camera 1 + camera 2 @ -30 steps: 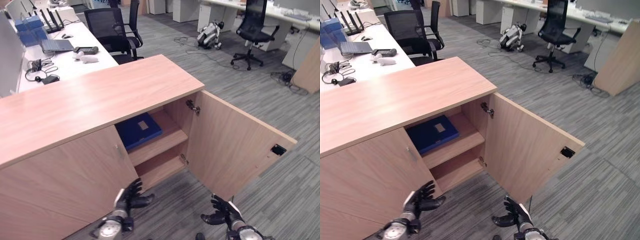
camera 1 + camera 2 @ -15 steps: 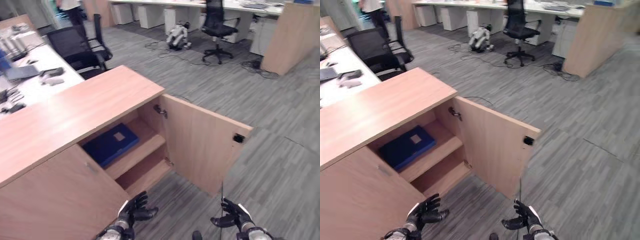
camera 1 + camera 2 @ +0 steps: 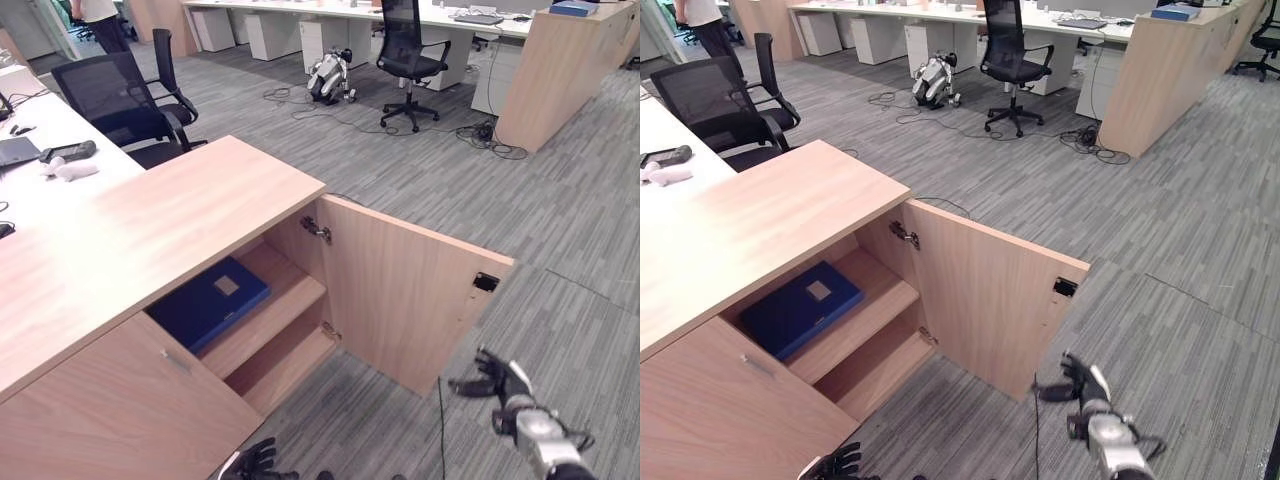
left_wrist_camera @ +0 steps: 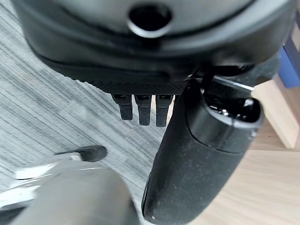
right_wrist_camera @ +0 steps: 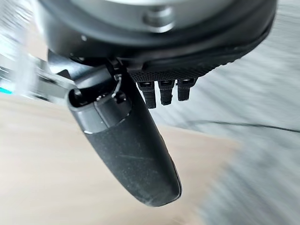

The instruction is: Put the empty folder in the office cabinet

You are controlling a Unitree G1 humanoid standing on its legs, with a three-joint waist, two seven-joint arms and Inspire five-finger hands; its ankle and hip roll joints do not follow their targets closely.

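A blue folder [image 3: 208, 303] lies flat on the upper shelf of the wooden office cabinet [image 3: 190, 205]; a corner of the folder [image 4: 291, 65] shows in the left wrist view. The cabinet's right door [image 3: 410, 300] stands wide open; its left door is closed. My right hand [image 3: 495, 378] hovers open and holds nothing, low over the carpet just past the door's free edge. My left hand [image 3: 255, 462] is open and holds nothing too, down by the floor in front of the lower shelf [image 3: 290, 355]. The thumb [image 5: 126, 150] and fingers stick out straight in the right wrist view.
A white desk [image 3: 40, 195] with small devices stands behind the cabinet. Black office chairs [image 3: 115, 95] [image 3: 410, 55] stand beyond it, and a person [image 3: 98, 18] at the far left. A small robot [image 3: 328, 75] and cables [image 3: 490, 135] lie on the grey carpet, with wooden partitions [image 3: 555, 70] at the back right.
The camera has swung round, so the whole scene has shifted. My right hand has moved from under the open door out past its free edge. My left hand has sunk lower.
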